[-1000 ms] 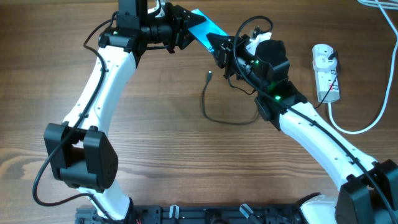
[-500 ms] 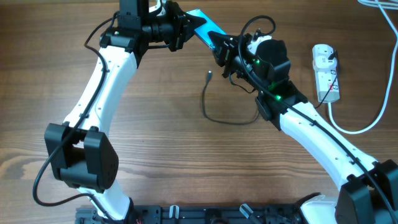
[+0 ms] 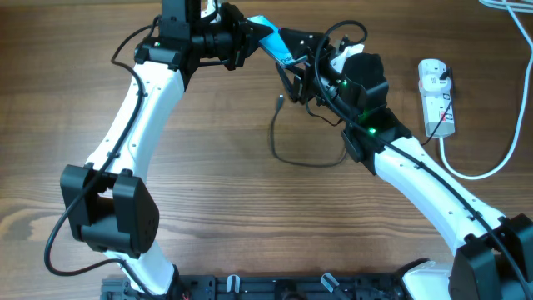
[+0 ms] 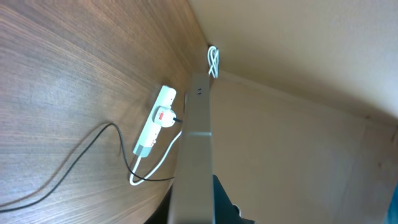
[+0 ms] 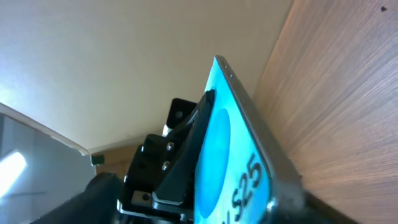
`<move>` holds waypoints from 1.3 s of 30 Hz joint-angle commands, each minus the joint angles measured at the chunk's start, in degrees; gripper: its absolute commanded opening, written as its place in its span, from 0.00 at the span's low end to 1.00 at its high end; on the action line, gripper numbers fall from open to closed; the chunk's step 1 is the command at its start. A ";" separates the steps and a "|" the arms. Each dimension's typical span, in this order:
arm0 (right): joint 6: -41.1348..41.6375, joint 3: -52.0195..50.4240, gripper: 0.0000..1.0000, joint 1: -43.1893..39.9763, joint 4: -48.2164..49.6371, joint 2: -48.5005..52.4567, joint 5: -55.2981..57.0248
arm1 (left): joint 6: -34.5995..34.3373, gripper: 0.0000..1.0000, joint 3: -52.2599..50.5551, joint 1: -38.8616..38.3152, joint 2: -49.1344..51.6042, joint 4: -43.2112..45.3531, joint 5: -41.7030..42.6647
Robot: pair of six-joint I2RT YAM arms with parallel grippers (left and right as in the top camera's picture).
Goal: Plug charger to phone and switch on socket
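The phone (image 3: 271,39), teal screen lit, hangs tilted above the far middle of the table. My left gripper (image 3: 250,35) is shut on its left end. In the left wrist view the phone (image 4: 194,143) shows edge-on as a grey slab. My right gripper (image 3: 293,62) stands open around the phone's right end. Its wrist view shows the screen (image 5: 233,155) close up, held by the left gripper's black fingers (image 5: 177,162). The charger's connector tip (image 3: 281,100) lies on the wood just below, and its black cable (image 3: 287,158) loops toward the socket (image 3: 435,96) at the right.
A thick white cord (image 3: 500,158) curves from the socket toward the right edge. The left wrist view shows the socket (image 4: 157,118) with its white plug and a bundled white cable (image 4: 213,61) at the table's far edge. Both arms reach over the table's far half.
My right gripper's jaws have opened off the phone's end. The left gripper has closed on the phone and keeps it in nearly the same place.
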 commanded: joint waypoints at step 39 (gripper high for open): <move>-70.18 39.47 0.38 -3.17 -58.18 34.27 2.08 | 43.08 0.04 0.63 18.93 -1.18 -26.97 16.31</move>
